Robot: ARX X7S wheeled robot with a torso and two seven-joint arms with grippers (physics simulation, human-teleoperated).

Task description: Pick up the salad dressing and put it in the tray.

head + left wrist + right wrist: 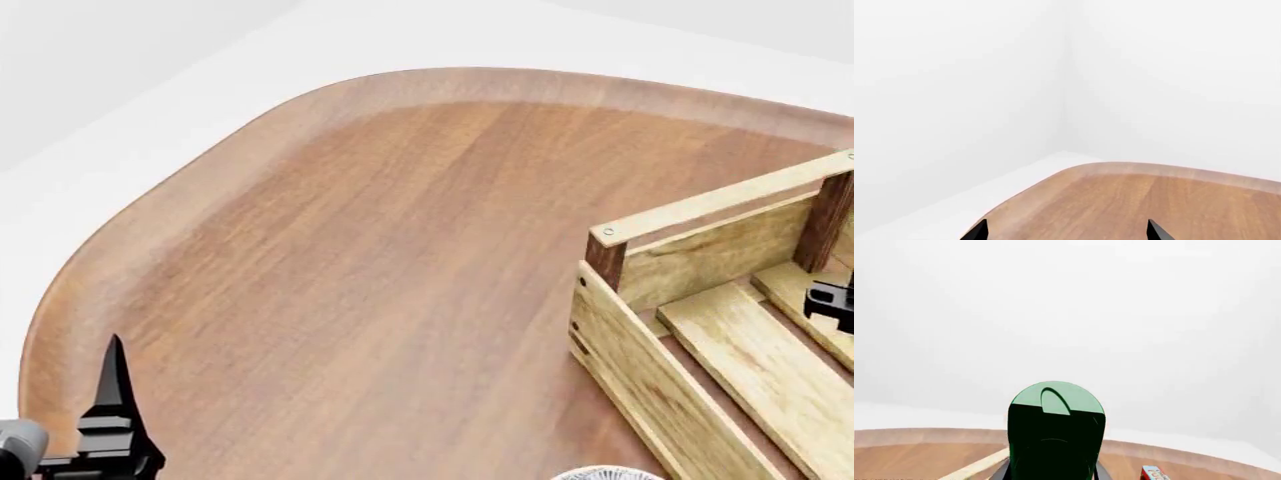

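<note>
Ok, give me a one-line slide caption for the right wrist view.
Right gripper holding the green-capped salad dressing above the wooden table, a rail of the tray just below.

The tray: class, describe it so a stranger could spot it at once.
Start from the rounded brown wooden table; toward its right side stands the tray, a light-wood crate. Slatted bottom, plank sides and dark brown corner posts set it apart from the white bowl beside it.

The tray [694, 330] stands on the table [374, 260], toward its right side. Left gripper [114, 400] sits well left of the tray, near the table's left edge. A bowl [607, 474] lies just before the tray.
</note>
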